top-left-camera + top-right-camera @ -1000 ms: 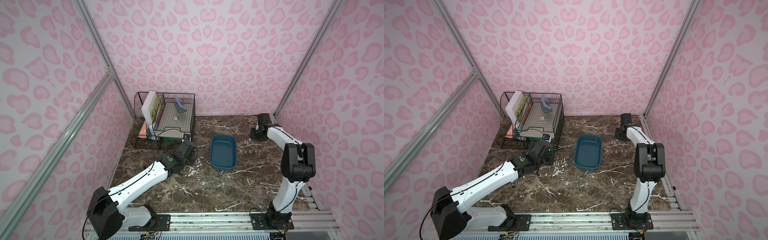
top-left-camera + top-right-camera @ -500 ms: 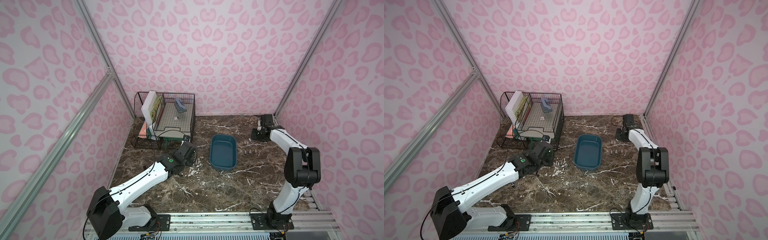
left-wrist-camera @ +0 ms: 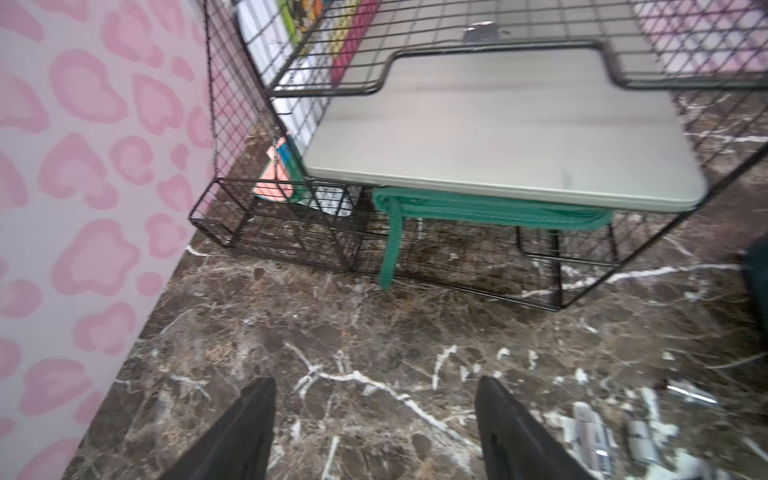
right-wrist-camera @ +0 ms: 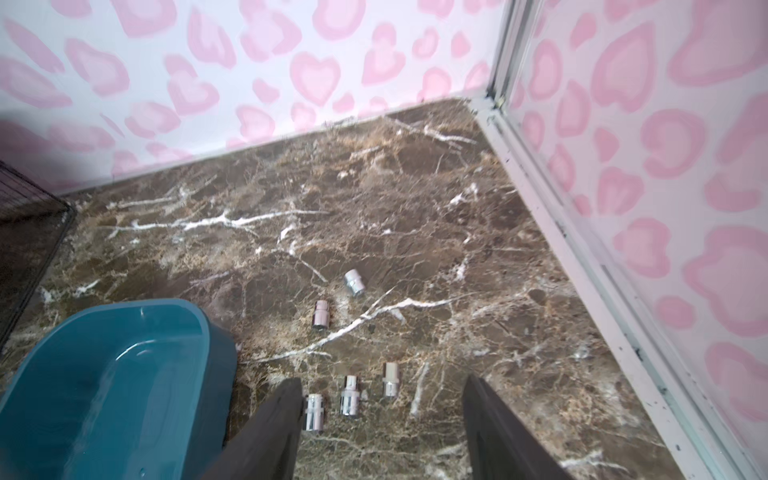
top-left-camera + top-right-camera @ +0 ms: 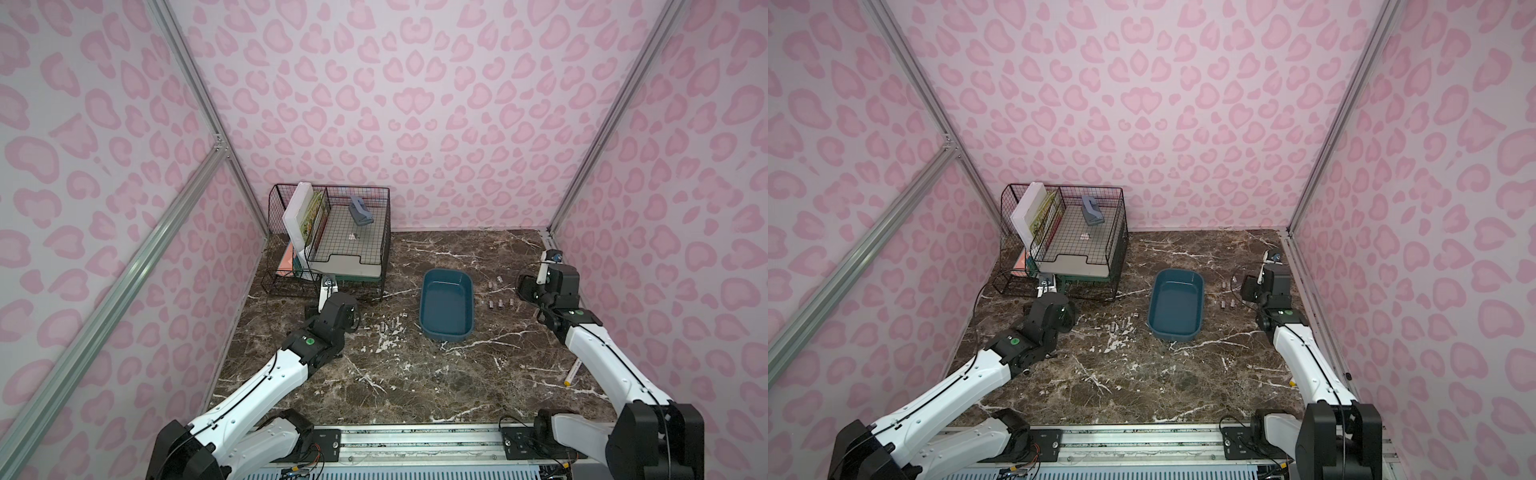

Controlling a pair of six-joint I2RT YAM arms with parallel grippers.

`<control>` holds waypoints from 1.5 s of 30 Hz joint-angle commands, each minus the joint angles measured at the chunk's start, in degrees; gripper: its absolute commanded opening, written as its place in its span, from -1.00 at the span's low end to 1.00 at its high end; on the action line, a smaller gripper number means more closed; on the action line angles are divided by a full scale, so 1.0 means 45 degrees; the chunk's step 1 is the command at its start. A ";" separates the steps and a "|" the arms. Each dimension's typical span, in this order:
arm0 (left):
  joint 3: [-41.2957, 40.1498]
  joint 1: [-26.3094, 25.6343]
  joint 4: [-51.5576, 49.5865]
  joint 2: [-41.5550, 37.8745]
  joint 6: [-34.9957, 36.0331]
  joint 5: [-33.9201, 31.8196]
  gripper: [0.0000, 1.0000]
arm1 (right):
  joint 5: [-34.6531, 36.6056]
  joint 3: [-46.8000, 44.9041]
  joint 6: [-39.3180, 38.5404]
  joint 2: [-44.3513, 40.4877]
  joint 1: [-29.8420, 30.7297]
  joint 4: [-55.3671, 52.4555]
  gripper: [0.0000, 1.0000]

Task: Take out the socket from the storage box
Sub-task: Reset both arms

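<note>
The dark teal storage box [image 5: 448, 305] [image 5: 1177, 303] [image 4: 112, 374] stands mid-table, and nothing shows inside it. Several small silver sockets [image 5: 500, 303] [image 4: 349, 401] lie on the marble to its right; a few more sockets [image 5: 386, 326] [image 3: 590, 432] lie to its left. My right gripper [image 4: 383, 380] hovers open over the right-hand sockets, touching none. My left gripper [image 3: 376, 382] is open over bare marble in front of the wire rack, nothing between its fingers [image 3: 253, 415].
A black wire-mesh rack [image 5: 328, 241] [image 3: 457, 266] holding books, a grey tray and a green bundle stands at the back left, close ahead of my left gripper. A white pen [image 5: 572, 372] lies near the right wall. An aluminium wall rail [image 4: 582, 257] runs beside the right gripper.
Both grippers have opened wider. The right arm has pulled back from the far right corner toward the near side and now hangs higher over the sockets. The left arm has swung left in front of the rack.
</note>
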 commanded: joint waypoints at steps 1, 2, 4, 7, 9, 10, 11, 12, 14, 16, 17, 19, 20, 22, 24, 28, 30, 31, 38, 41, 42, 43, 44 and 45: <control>-0.0950 0.0849 0.2130 -0.0466 0.0781 -0.1563 0.65 | 0.0895 -0.1507 -0.0308 -0.1180 -0.0015 0.3331 0.40; -0.1178 0.1194 0.2363 -0.0371 0.0731 -0.1764 0.68 | 0.0976 -0.2015 -0.0317 -0.1545 -0.0079 0.4044 0.44; -0.1600 0.1786 0.3087 0.0141 0.0899 -0.1808 0.69 | 0.0990 -0.3256 -0.0800 -0.2059 -0.0142 0.5663 0.45; -0.1885 0.2784 0.4194 0.1109 0.0759 -0.1068 0.71 | 0.1125 -0.5207 -0.1331 -0.2578 -0.0203 0.8626 0.50; -0.2048 0.3331 0.5031 0.1547 0.0940 -0.0371 0.71 | 0.0833 -0.6030 -0.1502 -0.2611 -0.0413 0.9857 0.51; -0.2365 0.3638 0.5689 0.1696 0.1062 0.0162 0.71 | 0.0647 -0.6308 -0.1471 -0.2541 -0.0499 1.0376 0.51; -0.2638 0.3970 0.6597 0.1800 0.1081 0.0358 0.71 | 0.0469 -0.6552 -0.1374 -0.2460 -0.0572 1.0819 0.52; -0.3097 0.4298 0.7691 0.1968 0.1081 0.0358 0.71 | 0.0238 -0.6834 -0.1371 -0.2311 -0.0623 1.1517 0.53; -0.3967 0.4787 0.9815 0.2704 0.1333 0.2625 0.71 | -0.0009 -0.7209 -0.1487 -0.1756 -0.0626 1.2833 0.55; -0.3872 0.4908 1.0586 0.3347 0.1973 0.3637 0.70 | -0.0210 -0.7245 -0.1619 -0.1023 -0.0640 1.3493 0.59; -0.3515 0.4904 1.0310 0.3659 0.2369 0.3995 0.66 | -0.0195 -0.7240 -0.1616 -0.0528 -0.0633 1.3789 0.68; -0.3124 0.4937 1.0186 0.4105 0.2778 0.3872 0.64 | -0.0392 -0.7126 -0.1824 -0.0199 -0.0611 1.4016 0.75; -0.3141 0.5010 1.0520 0.4269 0.3072 0.3960 0.64 | -0.0474 -0.7300 -0.2036 -0.0005 -0.0575 1.4714 0.78; -0.3056 0.5296 1.0909 0.4555 0.3402 0.4420 0.64 | -0.0567 -0.7225 -0.2262 0.0252 -0.0577 1.5163 0.80; -0.3087 0.5727 1.1576 0.5084 0.3424 0.5046 0.64 | -0.0690 -0.7121 -0.2584 0.0709 -0.0568 1.5519 0.80; -0.2744 0.6222 1.2398 0.6737 0.3261 0.5821 0.65 | -0.0878 -0.7042 -0.2741 0.2359 -0.0607 1.6912 0.81; -0.2647 0.6587 1.2133 0.6714 0.2865 0.5985 0.67 | -0.0922 -0.7098 -0.2862 0.3197 -0.0550 1.8066 0.82; -0.2649 0.6636 1.2055 0.6686 0.2826 0.6105 0.69 | -0.0792 -0.6886 -0.2787 0.3065 -0.0550 1.7469 0.82; -0.2623 0.6644 1.2041 0.6717 0.2835 0.6112 0.96 | -0.0319 -0.6193 -0.2740 0.3162 -0.0433 1.6196 0.95; -0.2598 0.6637 1.1997 0.6743 0.2833 0.6107 0.97 | -0.0080 -0.6132 -0.2800 0.3101 -0.0313 1.5985 0.98; -0.2607 0.6647 1.2015 0.6720 0.2835 0.6089 0.97 | -0.0070 -0.6159 -0.2821 0.3167 -0.0322 1.6141 0.98; -0.2603 0.6647 1.2013 0.6719 0.2837 0.6093 0.97 | -0.0037 -0.6142 -0.2812 0.3133 -0.0296 1.6009 0.98; -0.2600 0.6641 1.2017 0.6720 0.2830 0.6107 0.97 | -0.0033 -0.6147 -0.2821 0.3165 -0.0299 1.6101 0.98; -0.2558 0.6639 1.1994 0.6754 0.2825 0.6103 0.97 | -0.0038 -0.6151 -0.2822 0.3138 -0.0292 1.6032 0.98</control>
